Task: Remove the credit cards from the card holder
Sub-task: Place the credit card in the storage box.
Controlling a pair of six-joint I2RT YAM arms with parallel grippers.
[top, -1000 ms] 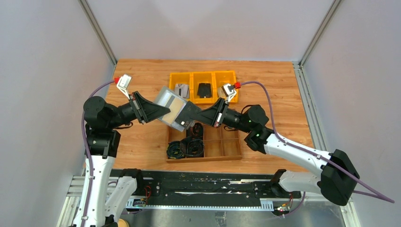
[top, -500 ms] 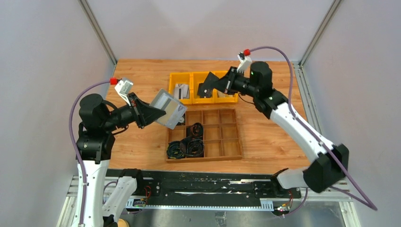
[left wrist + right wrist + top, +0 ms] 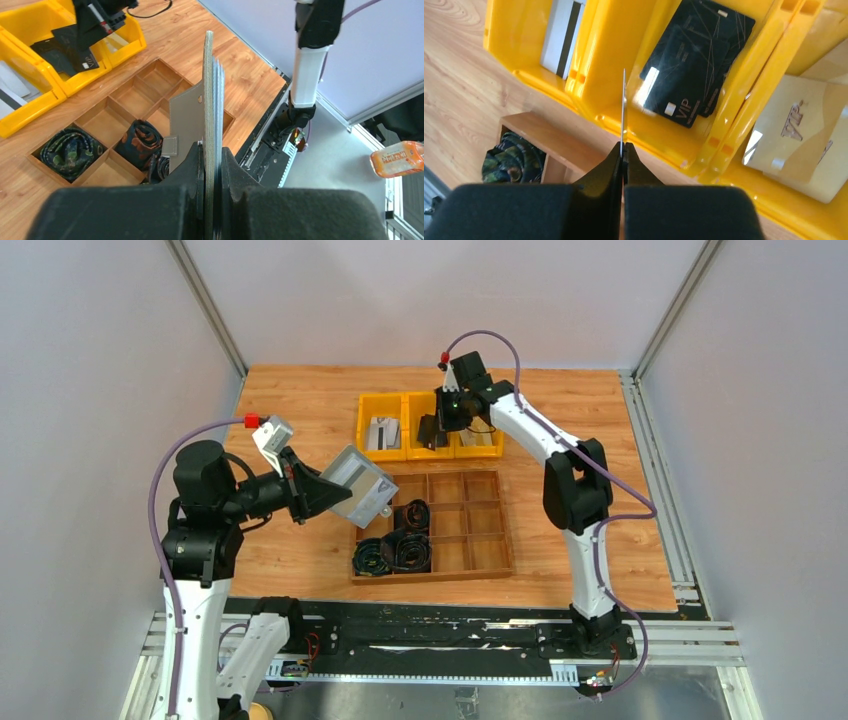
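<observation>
My left gripper (image 3: 327,492) is shut on the grey card holder (image 3: 358,483) and holds it tilted in the air over the left edge of the wooden tray. In the left wrist view the holder (image 3: 207,95) stands edge-on between the jaws of this gripper (image 3: 212,156), with its thin clear pages beside the cover. My right gripper (image 3: 441,426) is over the yellow bins, shut on one thin card (image 3: 623,107) seen edge-on above the middle bin. Its jaws (image 3: 624,149) pinch the card's upper edge.
Three yellow bins (image 3: 385,395) stand at the back. The left one holds grey-white cards with a dark stripe (image 3: 561,35), the middle black VIP cards (image 3: 694,65), the right a beige VIP card (image 3: 804,135). The compartmented wooden tray (image 3: 480,520) holds rolled-up dark patterned neckties (image 3: 395,550).
My right gripper has pulled away from the card holder and swung back to the yellow bins with a card. My left gripper has kept the holder, shifting slightly.
</observation>
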